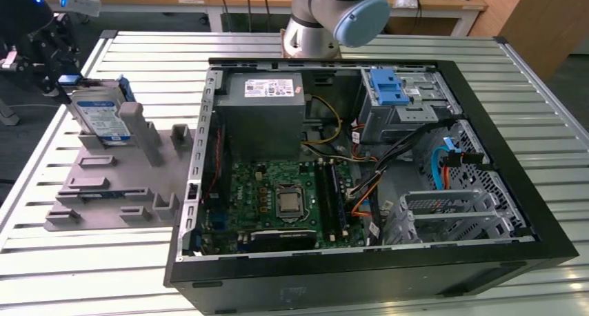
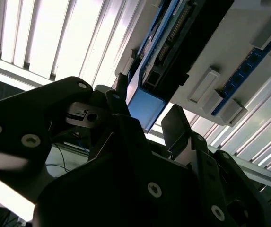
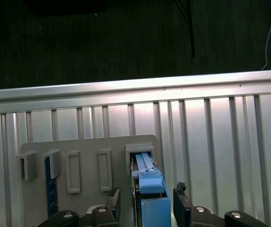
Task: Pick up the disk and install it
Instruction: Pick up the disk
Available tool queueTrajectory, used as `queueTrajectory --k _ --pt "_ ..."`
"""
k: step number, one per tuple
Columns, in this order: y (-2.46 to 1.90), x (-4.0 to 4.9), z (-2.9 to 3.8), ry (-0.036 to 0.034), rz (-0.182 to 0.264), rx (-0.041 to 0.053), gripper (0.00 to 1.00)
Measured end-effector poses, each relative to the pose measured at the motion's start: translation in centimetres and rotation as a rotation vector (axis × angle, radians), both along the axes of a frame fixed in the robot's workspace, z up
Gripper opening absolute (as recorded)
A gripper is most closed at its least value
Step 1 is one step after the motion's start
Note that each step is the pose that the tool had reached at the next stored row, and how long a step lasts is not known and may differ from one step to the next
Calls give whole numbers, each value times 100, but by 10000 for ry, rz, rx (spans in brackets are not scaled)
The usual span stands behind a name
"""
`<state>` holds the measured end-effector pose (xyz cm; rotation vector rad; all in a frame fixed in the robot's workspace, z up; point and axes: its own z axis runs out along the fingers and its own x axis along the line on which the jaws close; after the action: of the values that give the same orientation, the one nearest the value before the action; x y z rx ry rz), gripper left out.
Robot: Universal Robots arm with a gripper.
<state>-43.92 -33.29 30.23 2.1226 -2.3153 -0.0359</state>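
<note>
Straddling the blue end of the disk (image 3: 152, 189), the gripper (image 3: 147, 196) has its two dark fingers (image 3: 180, 193) spread, one on each side of the frame, and a sliver of gap shows beside at least one of them in both wrist views. In the second wrist view the fingers (image 2: 175, 124) flank the same blue end of the disk (image 2: 144, 106). In the exterior view the gripper (image 1: 60, 88) hangs over the disk (image 1: 101, 116), which stands upright in a slot of the grey holder (image 1: 110, 185) at the exterior view's left. The holder rests on a slatted metal table (image 1: 138, 54), just beside the open computer case (image 1: 368, 268), where a blue latch (image 1: 388, 88) sits on the drive cage.
</note>
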Motion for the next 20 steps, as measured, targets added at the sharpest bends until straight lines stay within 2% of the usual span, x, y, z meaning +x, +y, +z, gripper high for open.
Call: queueTrajectory --k 9,20 --pt "0 0 -8 -3 0 1 56" --pt "2 2 -88 -1 13 -11 55"
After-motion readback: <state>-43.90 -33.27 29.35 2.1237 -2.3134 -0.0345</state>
